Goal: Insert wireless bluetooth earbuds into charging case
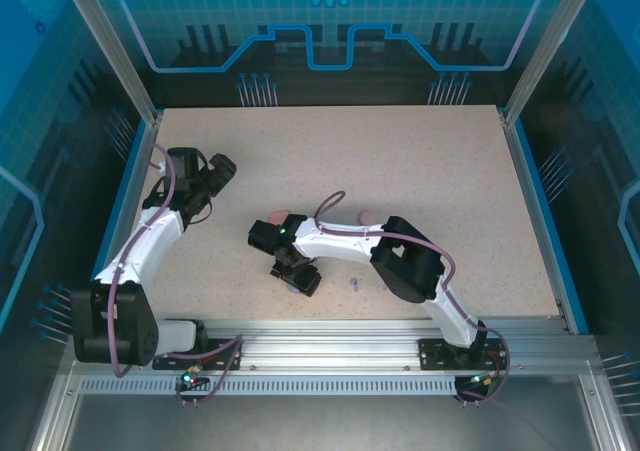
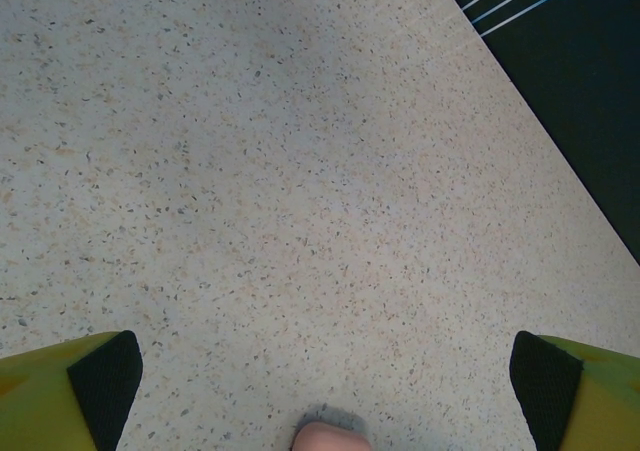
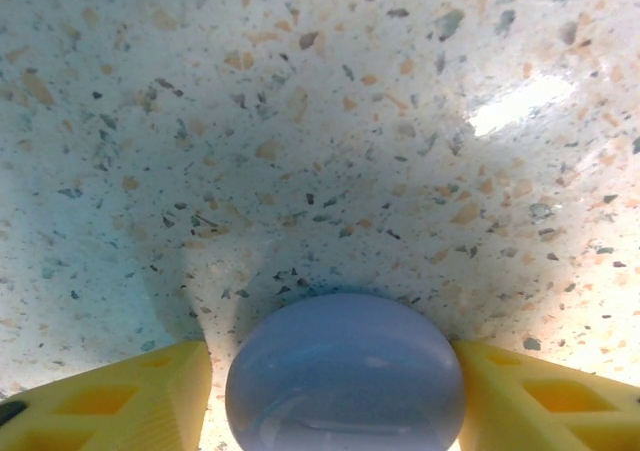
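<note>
Speckled beige table [image 1: 400, 171], matte, takes the middle of the top view. Thin blue strips [image 1: 533, 201] edge its left and right sides. A silver aluminium rail [image 1: 330, 336] runs along the bottom of the frame, with slanted silver posts [image 1: 108, 41] at upper left and upper right. Blue translucent walls [image 1: 330, 11] with circuit-line and gear print stand behind and at both sides. Left wrist view: dark printed panel [image 2: 580, 101] in the upper right corner. Right wrist view: bright glare patch [image 3: 520, 106] on the table, upper right.

The left arm reaches forward along the left side. The left end effector [image 1: 215, 174] points downward, fingers [image 2: 105, 381] spread wide. The right arm folds at the elbow and extends leftward — the right end effector [image 1: 300, 276] sits low, jaws partly apart.
</note>
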You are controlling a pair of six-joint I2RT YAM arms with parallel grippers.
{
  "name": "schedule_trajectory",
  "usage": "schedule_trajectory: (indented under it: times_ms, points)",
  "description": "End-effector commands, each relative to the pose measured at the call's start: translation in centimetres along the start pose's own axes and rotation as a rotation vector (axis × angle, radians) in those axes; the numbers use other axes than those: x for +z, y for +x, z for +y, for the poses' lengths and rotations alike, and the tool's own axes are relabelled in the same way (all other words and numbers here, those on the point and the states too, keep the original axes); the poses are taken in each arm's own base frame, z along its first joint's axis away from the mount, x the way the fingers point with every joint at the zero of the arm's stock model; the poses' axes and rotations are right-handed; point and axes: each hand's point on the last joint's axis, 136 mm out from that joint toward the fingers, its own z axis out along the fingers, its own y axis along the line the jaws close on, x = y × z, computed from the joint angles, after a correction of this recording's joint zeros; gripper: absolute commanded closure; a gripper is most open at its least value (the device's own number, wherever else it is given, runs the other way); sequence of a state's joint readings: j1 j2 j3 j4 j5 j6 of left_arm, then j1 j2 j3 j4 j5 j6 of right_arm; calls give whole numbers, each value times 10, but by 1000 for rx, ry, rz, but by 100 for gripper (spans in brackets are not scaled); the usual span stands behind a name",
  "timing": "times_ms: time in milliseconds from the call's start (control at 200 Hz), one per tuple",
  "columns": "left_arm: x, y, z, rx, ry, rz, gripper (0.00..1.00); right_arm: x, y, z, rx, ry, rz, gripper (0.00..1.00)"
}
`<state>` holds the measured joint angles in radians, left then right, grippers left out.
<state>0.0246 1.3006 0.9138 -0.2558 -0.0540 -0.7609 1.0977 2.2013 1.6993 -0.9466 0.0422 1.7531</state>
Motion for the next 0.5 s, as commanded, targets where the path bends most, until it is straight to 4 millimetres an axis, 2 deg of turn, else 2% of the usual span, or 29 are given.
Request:
schedule_trajectory:
  times_ms: [0, 150, 260, 495]
  points:
    - [-4, -1, -2, -11, 24, 2, 1, 2, -1, -6, 3, 33, -6, 39]
    - [-8, 4, -1, -17, 41, 13, 1, -5, -1, -6, -14, 17, -20, 46]
    - [-12, 11, -3, -32, 68, 37, 1, -13, -5, -8, -30, 3, -44, 48]
    - [-12, 43, 2, -82, 144, 126, 1, -37, -25, -16, -50, -60, -111, 50]
